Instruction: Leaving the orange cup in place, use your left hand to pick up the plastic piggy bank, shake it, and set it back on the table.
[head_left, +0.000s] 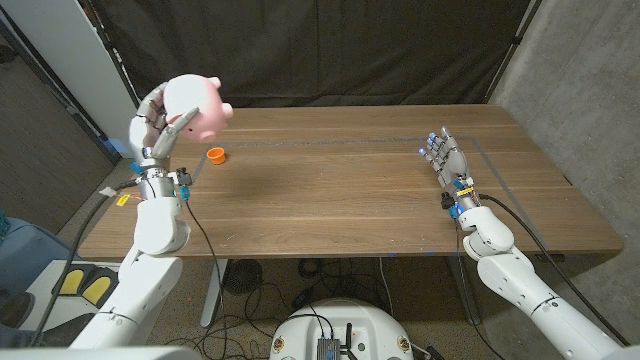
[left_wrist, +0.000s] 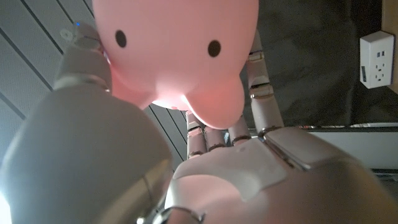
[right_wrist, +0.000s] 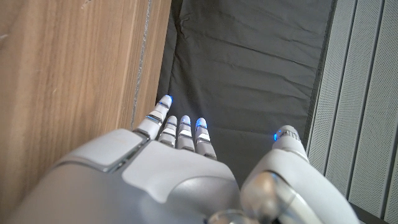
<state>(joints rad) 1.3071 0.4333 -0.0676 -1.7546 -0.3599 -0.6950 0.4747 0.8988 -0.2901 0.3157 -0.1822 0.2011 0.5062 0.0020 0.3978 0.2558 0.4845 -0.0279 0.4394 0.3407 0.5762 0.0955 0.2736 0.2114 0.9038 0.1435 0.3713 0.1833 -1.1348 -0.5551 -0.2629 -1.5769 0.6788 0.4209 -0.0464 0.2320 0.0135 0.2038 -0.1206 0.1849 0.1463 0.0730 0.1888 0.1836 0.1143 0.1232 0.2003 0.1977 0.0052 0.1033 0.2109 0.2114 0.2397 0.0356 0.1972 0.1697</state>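
My left hand (head_left: 155, 125) holds the pink plastic piggy bank (head_left: 198, 107) up in the air above the table's far left corner, fingers wrapped around its body. Seen close in the left wrist view, the piggy bank (left_wrist: 180, 50) shows two black dots and two ears, and my left hand (left_wrist: 205, 168) cups it from below. The small orange cup (head_left: 216, 154) stands on the table just below and to the right of the raised bank. At the table's right side, my right hand (head_left: 446, 160) stands with its fingers apart, holding nothing; the right wrist view shows this right hand (right_wrist: 180, 168) beside the tabletop.
The wooden table (head_left: 340, 190) stretches between my two arms. A black curtain hangs behind the far edge. A white wall socket (left_wrist: 377, 59) shows in the left wrist view.
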